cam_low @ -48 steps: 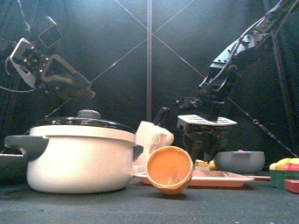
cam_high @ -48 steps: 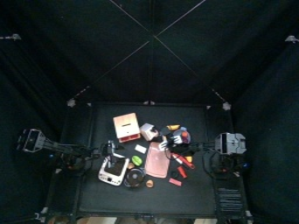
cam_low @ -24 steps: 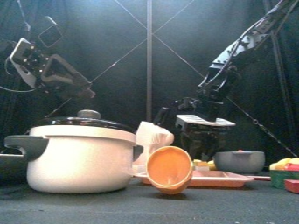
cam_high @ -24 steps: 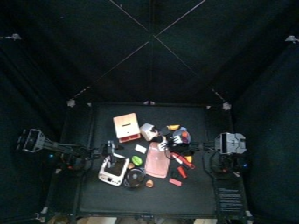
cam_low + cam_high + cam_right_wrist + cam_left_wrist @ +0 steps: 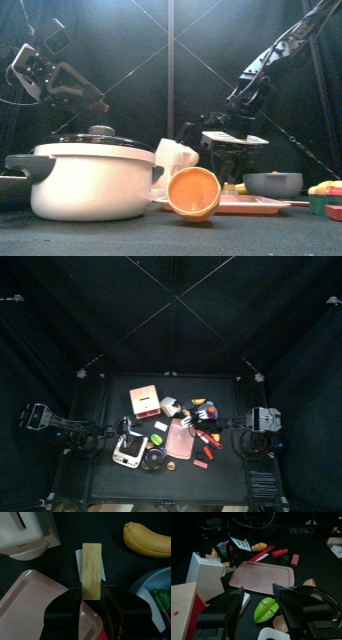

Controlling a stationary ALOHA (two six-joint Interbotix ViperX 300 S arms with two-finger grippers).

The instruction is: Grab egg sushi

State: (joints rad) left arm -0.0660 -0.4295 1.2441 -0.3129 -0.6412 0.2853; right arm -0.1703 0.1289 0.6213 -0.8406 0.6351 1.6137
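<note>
The egg sushi (image 5: 91, 568), a yellow slab on white rice, lies flat on the black table between a pink tray (image 5: 37, 609) and a banana (image 5: 147, 539). My right gripper (image 5: 91, 588) is low over it. Its jaws are open and stand one at each long side of the sushi's near end, close against it. In the front view the right arm (image 5: 251, 85) slants down behind the table's things. My left gripper (image 5: 258, 591) hangs open and holds nothing, raised at the table's left side (image 5: 60, 80).
A white lidded pot (image 5: 94, 180) and a tipped orange bowl (image 5: 194, 192) stand along the front. A white box (image 5: 23, 532) and a blue bowl (image 5: 157, 587) flank the sushi. A green piece (image 5: 268, 609) lies by the tray (image 5: 264, 577).
</note>
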